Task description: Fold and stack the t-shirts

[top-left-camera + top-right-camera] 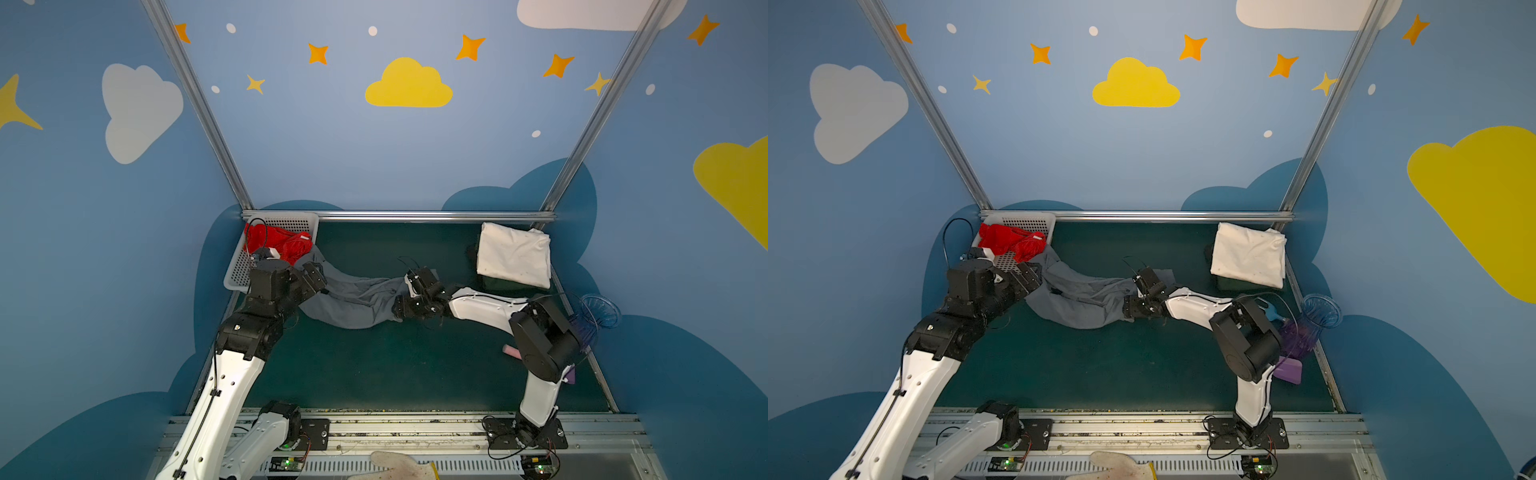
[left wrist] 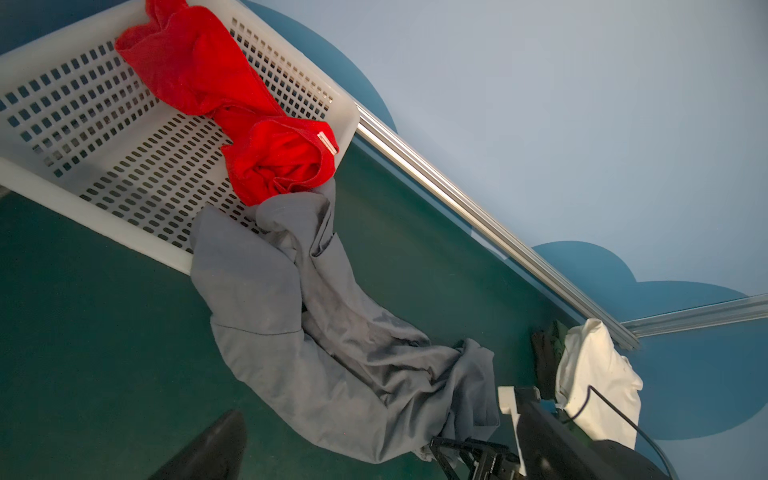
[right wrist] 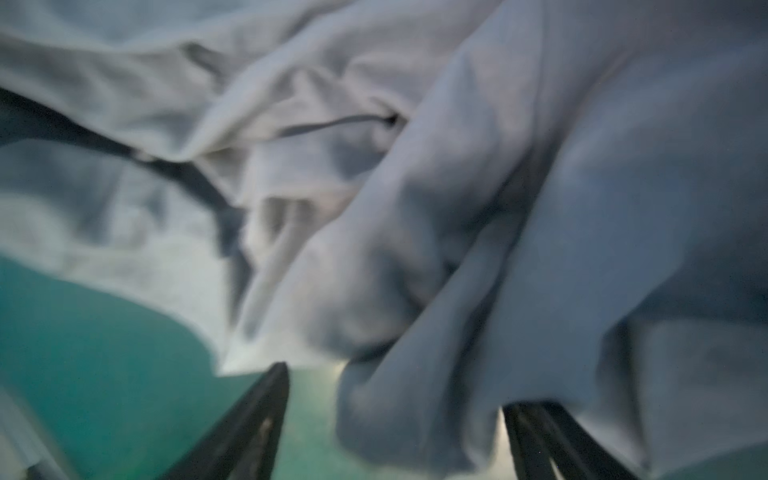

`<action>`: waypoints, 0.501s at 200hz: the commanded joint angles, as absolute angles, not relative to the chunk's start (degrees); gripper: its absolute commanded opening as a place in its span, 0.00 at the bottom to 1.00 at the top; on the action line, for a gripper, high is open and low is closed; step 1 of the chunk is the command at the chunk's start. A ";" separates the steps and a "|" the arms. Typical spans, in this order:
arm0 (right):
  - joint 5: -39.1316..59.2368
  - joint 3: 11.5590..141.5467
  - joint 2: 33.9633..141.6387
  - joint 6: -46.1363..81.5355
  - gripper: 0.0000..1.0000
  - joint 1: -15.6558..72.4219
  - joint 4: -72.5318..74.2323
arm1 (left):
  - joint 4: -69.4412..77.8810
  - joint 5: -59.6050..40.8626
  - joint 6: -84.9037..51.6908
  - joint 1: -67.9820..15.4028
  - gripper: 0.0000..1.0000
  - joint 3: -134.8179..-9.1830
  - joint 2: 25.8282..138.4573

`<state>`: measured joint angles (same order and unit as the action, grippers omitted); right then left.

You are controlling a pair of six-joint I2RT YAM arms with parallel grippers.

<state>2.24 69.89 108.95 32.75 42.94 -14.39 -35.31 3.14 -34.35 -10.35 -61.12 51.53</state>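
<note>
The slate grey cloth t-shirt (image 1: 353, 299) is laid crumpled on the dark green table (image 1: 395, 365), one end draped over the rim of the white perforated plastic basket (image 1: 291, 220). The left gripper (image 1: 313, 277) is held open beside that end. The right gripper (image 3: 397, 388) is seen with jaws apart around a fold.

right arm reaches in low toward the middle, left arm is held high near the basket. left gripper (image 1: 320, 279) has its jaws spread wide, right gripper (image 3: 395, 388) tipped down, jaws apart too.
</note>
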 commanded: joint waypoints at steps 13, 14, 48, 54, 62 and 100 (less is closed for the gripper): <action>-7.56 76.74 114.39 32.92 0.44 42.74 -26.87 | -34.85 3.78 -31.46 -8.37 1.00 -60.72 51.43; -7.56 76.78 114.50 32.94 0.43 42.73 -26.88 | -34.83 3.78 -31.46 -8.36 1.00 -60.68 51.42; -8.05 78.87 114.21 31.97 0.00 42.02 -29.00 | -33.93 4.48 -30.34 -7.23 1.00 -59.60 51.85; -8.97 79.85 113.65 31.21 0.00 41.80 -30.33 | -33.96 4.48 -30.16 -7.06 1.00 -59.57 52.03; -10.39 81.44 112.72 30.02 0.00 41.42 -32.48 | -33.86 4.40 -29.94 -6.88 1.00 -59.51 52.24; -23.78 88.80 105.95 25.50 0.00 36.20 -43.74 | -33.34 5.00 -28.53 -6.70 1.00 -59.63 53.24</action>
